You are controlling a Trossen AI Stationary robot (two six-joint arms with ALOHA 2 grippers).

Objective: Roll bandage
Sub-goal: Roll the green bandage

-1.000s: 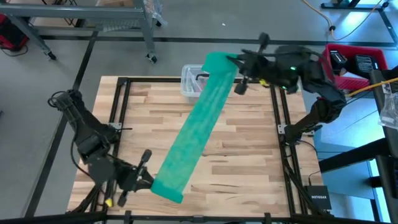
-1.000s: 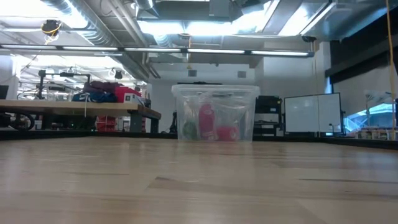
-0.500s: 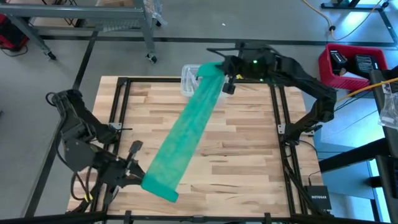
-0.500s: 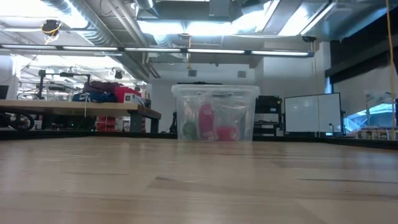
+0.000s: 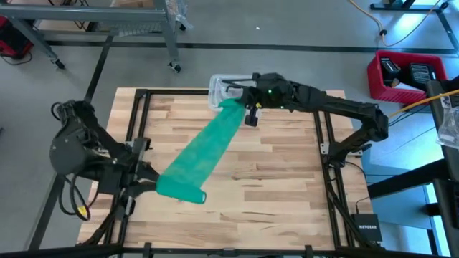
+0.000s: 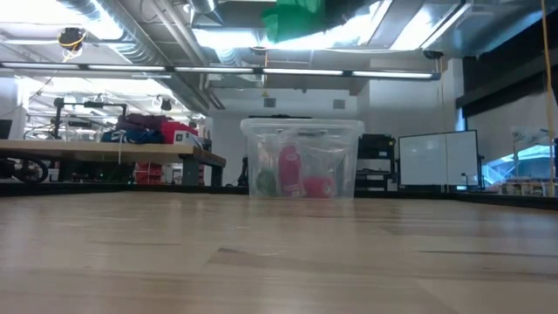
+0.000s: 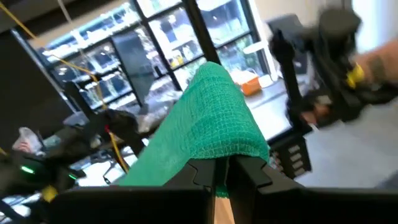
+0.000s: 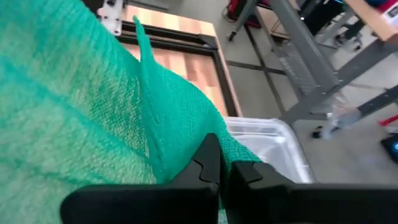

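High view: the bandage [image 5: 199, 151] hung as one long teal strip across the table [image 5: 280, 186], running from about 12 o'clock down to 8 o'clock. Right gripper [image 5: 242, 109] pinched the far end just beside the clear tub [image 5: 217, 89]; left gripper [image 5: 149, 184] pinched the near end, which bunched and curled at the table's near left. Held from both ends, probably so it stayed taut and flat ahead of rolling; nothing was rolled yet. Low view: only a green scrap of the strip at 12 o'clock, above the tub, so that end was lifted well off the wood; a dark bit of the right gripper visible beside it. Left wrist view: both fingers [image 7: 202, 173] were clamped together on the fabric's edge, cloth draping over them. Right wrist view: fingers [image 8: 208, 163] likewise closed on the fabric, the strip fanning away toward the table frame, the tub just beyond.
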